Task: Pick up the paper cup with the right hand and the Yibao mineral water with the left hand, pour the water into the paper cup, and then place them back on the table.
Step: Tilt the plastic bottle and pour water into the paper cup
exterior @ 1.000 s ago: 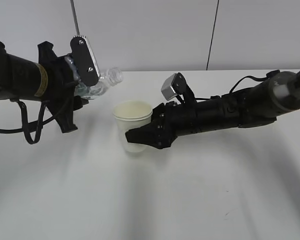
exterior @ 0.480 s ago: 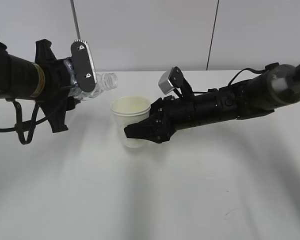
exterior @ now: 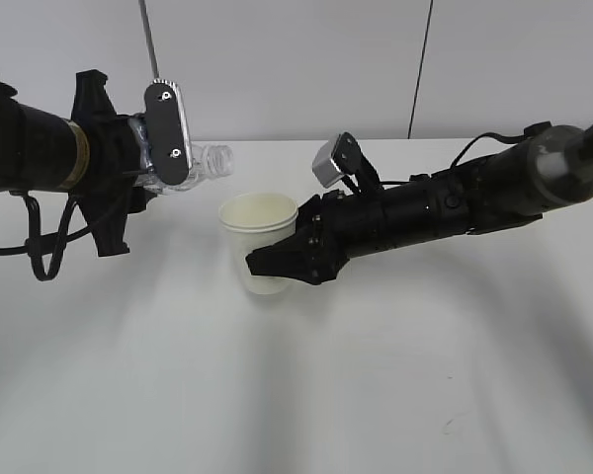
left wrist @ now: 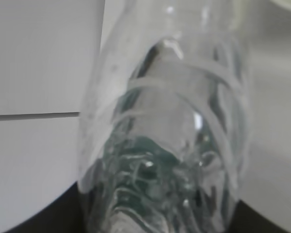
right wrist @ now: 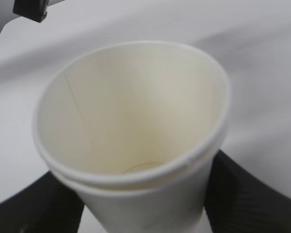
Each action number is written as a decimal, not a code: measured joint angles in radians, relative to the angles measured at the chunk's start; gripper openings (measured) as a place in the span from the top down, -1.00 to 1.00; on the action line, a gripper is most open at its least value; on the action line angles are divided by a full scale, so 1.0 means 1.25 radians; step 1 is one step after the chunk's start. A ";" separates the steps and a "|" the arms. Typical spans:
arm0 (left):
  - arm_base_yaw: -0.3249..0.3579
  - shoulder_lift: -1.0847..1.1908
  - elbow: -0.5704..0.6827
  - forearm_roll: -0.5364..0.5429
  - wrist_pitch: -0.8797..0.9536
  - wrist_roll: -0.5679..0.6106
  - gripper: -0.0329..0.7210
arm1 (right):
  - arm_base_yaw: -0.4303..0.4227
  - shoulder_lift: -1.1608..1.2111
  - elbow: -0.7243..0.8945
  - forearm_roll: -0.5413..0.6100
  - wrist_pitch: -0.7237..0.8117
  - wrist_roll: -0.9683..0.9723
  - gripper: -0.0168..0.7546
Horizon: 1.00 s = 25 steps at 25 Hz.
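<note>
My left gripper (exterior: 163, 158) is shut on the Yibao mineral water (exterior: 200, 164) and holds it tipped almost level above the table, its open neck pointing right toward the paper cup (exterior: 260, 242). In the left wrist view the clear ribbed bottle (left wrist: 169, 126) fills the frame with a trace of green label. My right gripper (exterior: 277, 262) is shut on the off-white paper cup and holds it upright, just right of and below the bottle's mouth. In the right wrist view the cup (right wrist: 136, 126) looks empty between the black fingers (right wrist: 242, 194).
The white table (exterior: 306, 395) carries a small dark scuff (exterior: 445, 423) at the front right. A grey wall with a dark vertical seam (exterior: 420, 69) stands behind. A thin rod (exterior: 146, 39) rises behind the left arm.
The left arm has rolled the bottle flatter and drawn slightly left and up. The right gripper has held the cup almost still; in the last half second both barely moved.
</note>
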 joint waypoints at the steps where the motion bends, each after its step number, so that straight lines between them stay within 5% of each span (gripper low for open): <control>1: -0.004 0.000 0.000 0.005 0.009 0.000 0.05 | 0.000 0.000 0.000 0.000 0.000 0.001 -0.42; 25: -0.033 0.000 0.000 0.099 0.084 0.002 0.07 | 0.000 0.000 0.000 -0.014 0.000 0.015 -0.42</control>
